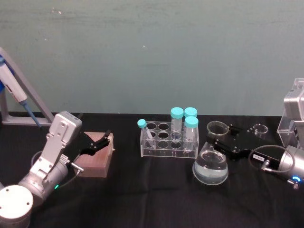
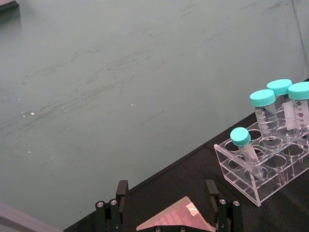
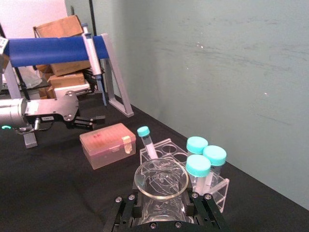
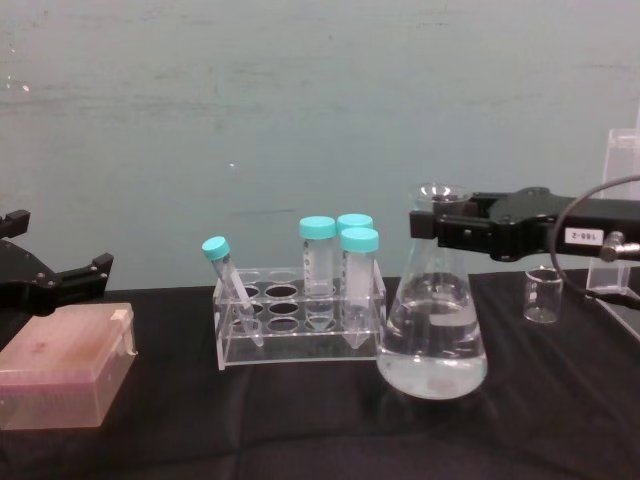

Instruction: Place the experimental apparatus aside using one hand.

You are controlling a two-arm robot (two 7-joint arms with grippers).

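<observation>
The flask (image 4: 434, 325) is held nearest the chest camera, upright just above the black table (image 1: 142, 190), with clear liquid filling its wide base. The right gripper (image 4: 440, 225) is reaching in from the right at neck height, and its black fingers (image 4: 455, 238) are lying either side of the flask's neck just under the rim. In the right wrist view the flask (image 3: 160, 186) mouth is sitting between the two fingers (image 3: 126, 212). The pads are pressing on the glass, not just bracketing it. In the head view the right gripper (image 1: 213, 140) is showing the same position, its silver wrist and blue light trailing toward the right edge.

Just left of the flask the tube rack (image 4: 300, 325) is standing: three teal-capped tubes upright at its right end, one tilted at its left. Behind and to the right of the flask, the beaker (image 4: 541, 295) is resting apart on the table. The pipette rack (image 1: 294, 116) is standing at the far left edge.

The left gripper (image 1: 97, 142) is hanging with its fingers spread wide above the pink box (image 1: 97, 161), well to the left of the tube rack, holding nothing. The left wrist view is showing both fingers (image 2: 121, 193) apart with the box's (image 2: 178, 217) corner between them.
</observation>
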